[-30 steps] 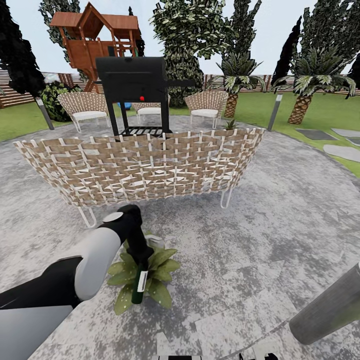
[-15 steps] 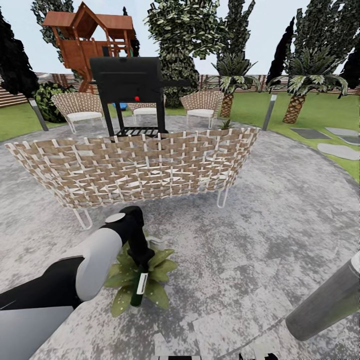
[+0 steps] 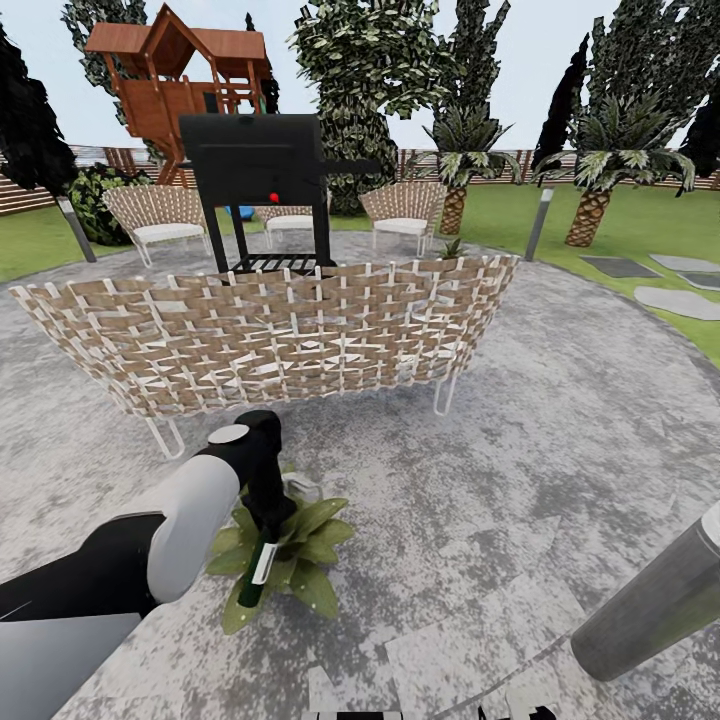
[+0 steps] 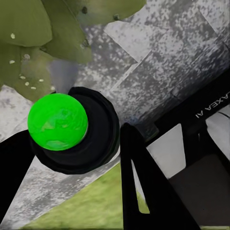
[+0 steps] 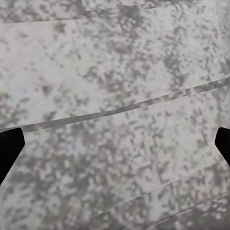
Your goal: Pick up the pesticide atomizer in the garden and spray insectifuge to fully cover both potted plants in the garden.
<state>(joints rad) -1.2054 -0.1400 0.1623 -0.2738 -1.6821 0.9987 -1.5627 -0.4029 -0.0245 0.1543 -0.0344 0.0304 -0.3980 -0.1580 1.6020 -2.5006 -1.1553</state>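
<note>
Left gripper (image 3: 266,520) clamps slim dark green spray bottle (image 3: 256,570) tilted over speckled-leaf potted plant (image 3: 300,560), aiming spray; right gripper (image 5: 115,143) spread wide, idle.

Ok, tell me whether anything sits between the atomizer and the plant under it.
Nothing visible does. The left tool holds the pesticide atomizer tilted directly over the potted plant on the stone patio, its bottom end low among the leaves. The wicker sofa stands behind the plant, off that line.
</note>
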